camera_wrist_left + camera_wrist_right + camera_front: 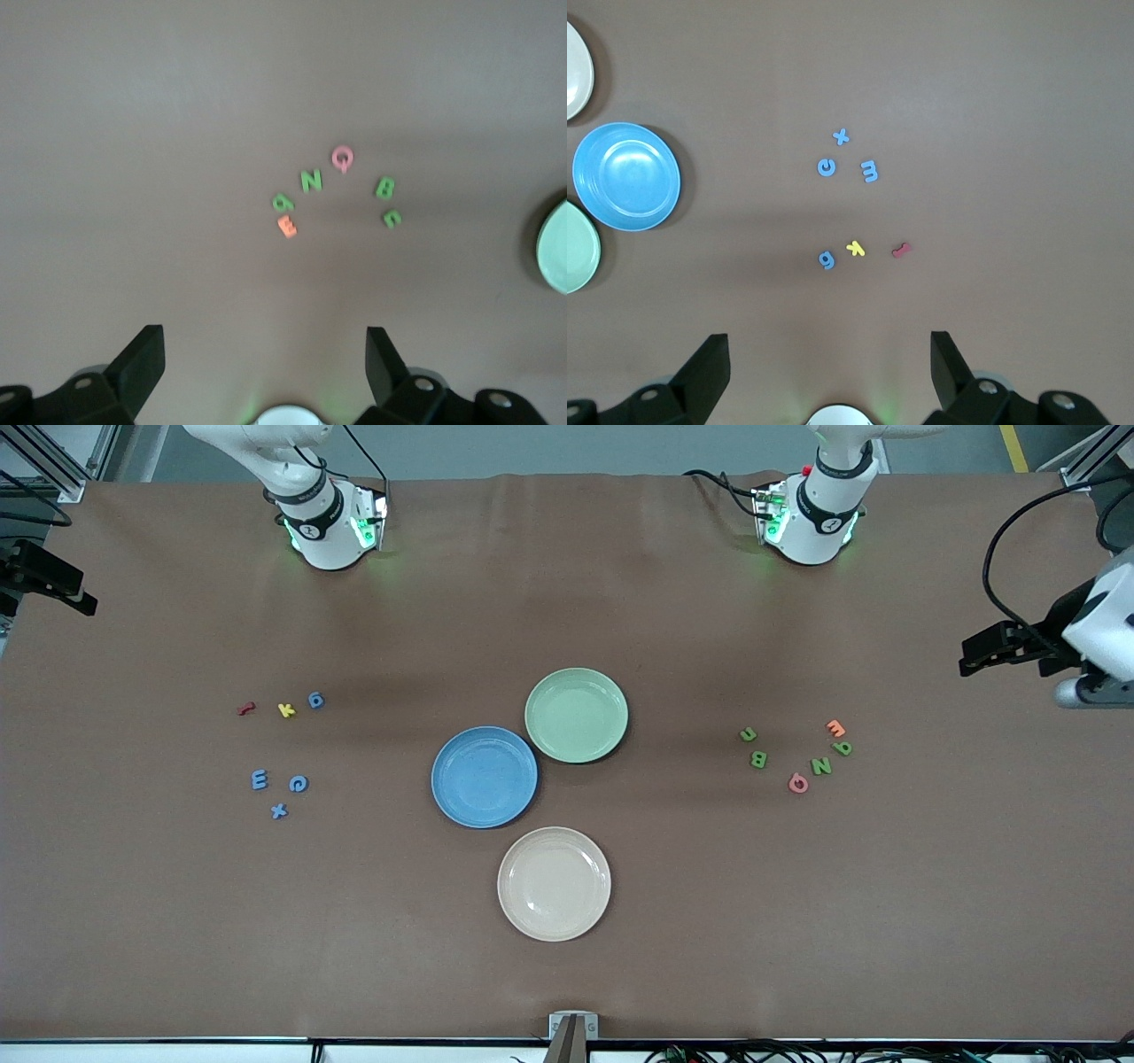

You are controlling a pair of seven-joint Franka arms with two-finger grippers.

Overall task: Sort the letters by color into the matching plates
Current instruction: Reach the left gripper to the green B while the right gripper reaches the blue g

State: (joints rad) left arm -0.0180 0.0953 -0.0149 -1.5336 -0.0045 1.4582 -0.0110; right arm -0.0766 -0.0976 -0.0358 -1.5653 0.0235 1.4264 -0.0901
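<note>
The blue plate [485, 777] and the pale green plate [576, 715] sit edge to edge mid-table, both bare. Several blue letters lie toward the right arm's end: g [316, 700], E [259, 779], C [299, 783], x [279, 810]. Several green letters lie toward the left arm's end: a small one [749, 734], B [759, 759], N [821, 765], q [842, 747]. My left gripper [266, 334] hangs open and empty high above the table by its base. My right gripper [829, 339] hangs the same way, open over bare cloth.
A cream plate [554, 883] lies nearer the front camera than the blue plate. Red [246, 708] and yellow [286, 709] letters sit beside the blue g. An orange E [835, 727] and a pink Q [798, 783] mix with the green letters.
</note>
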